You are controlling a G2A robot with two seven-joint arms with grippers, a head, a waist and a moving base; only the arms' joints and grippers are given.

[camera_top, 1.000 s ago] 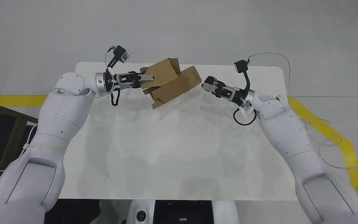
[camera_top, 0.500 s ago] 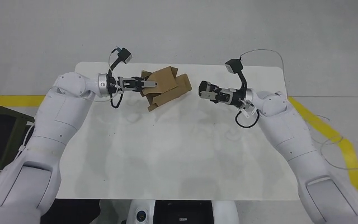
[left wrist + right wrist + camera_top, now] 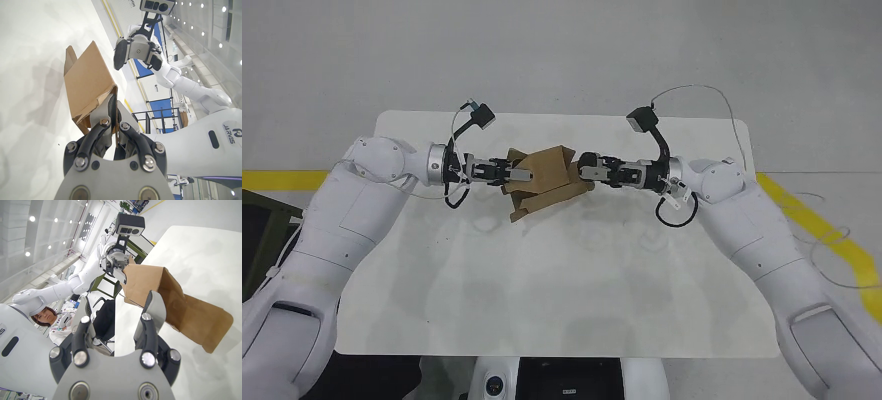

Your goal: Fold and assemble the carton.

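The carton (image 3: pixel 547 178) hung over the counter's (image 3: pixel 542 300) far middle, one edge pinched in the left claw (image 3: pixel 512 172). The right claw (image 3: pixel 585 170) stood wide at its other end.

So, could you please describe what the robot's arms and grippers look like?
The left arm and right arm are smooth, rounded white shells with dark bands at the wrists. The left gripper and right gripper have grey metal bases, black linkages with silver bolts and two grey fingers. A black camera on a black bracket tops each wrist, trailing thin cables.
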